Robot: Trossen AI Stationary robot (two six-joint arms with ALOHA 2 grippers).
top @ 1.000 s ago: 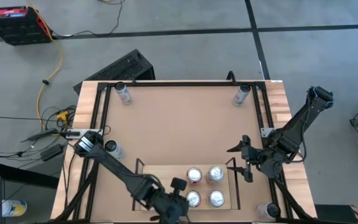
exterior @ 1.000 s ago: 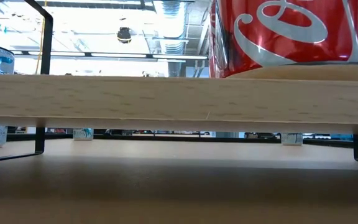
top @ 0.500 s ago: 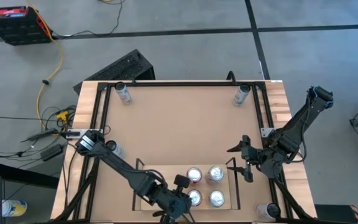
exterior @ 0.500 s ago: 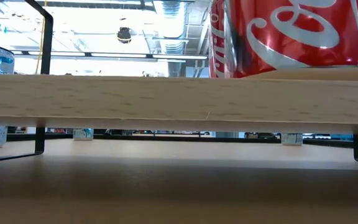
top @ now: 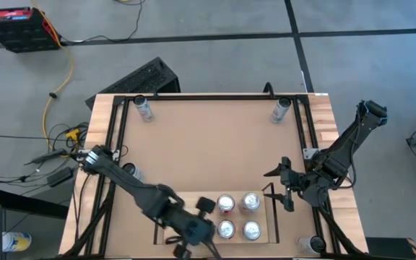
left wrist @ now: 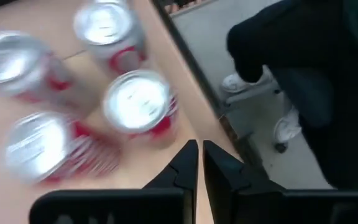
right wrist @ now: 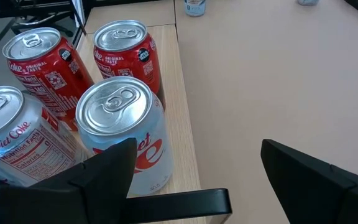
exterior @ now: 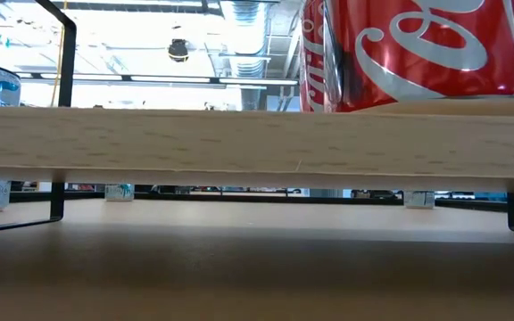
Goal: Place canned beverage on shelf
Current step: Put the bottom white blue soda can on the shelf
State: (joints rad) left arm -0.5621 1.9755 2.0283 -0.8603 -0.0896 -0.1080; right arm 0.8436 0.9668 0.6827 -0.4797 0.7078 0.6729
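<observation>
Pale wood-plank shelf [top: 186,202] with black end rails carries four upright cans [top: 238,215], red and silver, clustered at its right end. Left gripper [top: 197,230] hovers beside them, fingers closed, empty. Right gripper [top: 279,184] waits off the shelf's right end, fingers spread.

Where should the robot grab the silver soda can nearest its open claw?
Around its curved side wall, mid-height. The silver soda can stands upright at the pale wooden shelf's edge, neighbours crowding behind, so the open right gripper should come from that edge.
</observation>
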